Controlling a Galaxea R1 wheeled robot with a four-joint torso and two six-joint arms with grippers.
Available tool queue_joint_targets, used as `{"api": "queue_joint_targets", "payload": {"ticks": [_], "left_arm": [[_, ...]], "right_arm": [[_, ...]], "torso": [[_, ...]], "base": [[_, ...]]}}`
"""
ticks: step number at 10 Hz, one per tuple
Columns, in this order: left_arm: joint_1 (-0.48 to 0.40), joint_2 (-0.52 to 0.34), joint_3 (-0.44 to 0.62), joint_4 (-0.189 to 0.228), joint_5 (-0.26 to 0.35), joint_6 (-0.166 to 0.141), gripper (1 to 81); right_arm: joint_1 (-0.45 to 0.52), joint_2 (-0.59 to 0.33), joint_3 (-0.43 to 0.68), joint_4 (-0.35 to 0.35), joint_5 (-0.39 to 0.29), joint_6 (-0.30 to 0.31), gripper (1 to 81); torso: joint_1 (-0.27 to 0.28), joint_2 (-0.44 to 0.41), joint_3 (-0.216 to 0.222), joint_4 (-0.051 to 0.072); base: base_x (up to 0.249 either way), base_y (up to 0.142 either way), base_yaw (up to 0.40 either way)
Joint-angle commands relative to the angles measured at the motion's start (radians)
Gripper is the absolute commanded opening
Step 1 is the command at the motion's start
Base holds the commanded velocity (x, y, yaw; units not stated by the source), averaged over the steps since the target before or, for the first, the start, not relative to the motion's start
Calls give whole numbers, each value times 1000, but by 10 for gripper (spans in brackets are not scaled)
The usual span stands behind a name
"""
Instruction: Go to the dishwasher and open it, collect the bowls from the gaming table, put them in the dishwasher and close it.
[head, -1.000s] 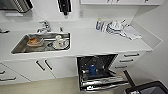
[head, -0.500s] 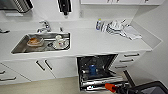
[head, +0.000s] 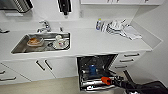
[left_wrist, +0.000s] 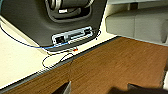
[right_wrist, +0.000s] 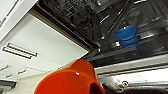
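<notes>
Right wrist view: orange bowl (right_wrist: 71, 80), cut off at frame edge, held by right gripper (head: 111, 81) over open dishwasher (head: 96, 71).
Fingers hidden behind bowl; glossy orange plastic. Blue bowl (right_wrist: 126, 32) tilted in dark rack. Left gripper's opening impossible to tell above wood floor (left_wrist: 120, 65).

White kitchen w/ long white counter (head: 100, 42) against white wall. Steel sink (head: 22, 47) sunk in counter on left, chrome tap (head: 45, 25) behind it. White cabinets (head: 50, 67) w/ bar handles below, drawers (head: 128, 60) on right. Pale floor (head: 45, 87). Left wrist view: brown wood-look floor (left_wrist: 120, 67), grey couch (left_wrist: 140, 25).
</notes>
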Motion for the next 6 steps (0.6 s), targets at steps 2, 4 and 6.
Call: {"api": "queue_joint_targets", "payload": {"ticks": [2,4,6], "left_arm": [[51,16,4,22,39,1,811],[59,12,5,22,38,1,811],[59,14,4,22,39,1,811]], "right_arm": [[229,151,-213,7,-93,25,10],[286,214,-279,8,-119,34,10],[314,231,-292,2,-120,47,10]], "torso": [[0,0,0,0],[0,0,0,0],[0,0,0,0]], "base": [[0,0,0],[0,0,0],[0,0,0]]}}
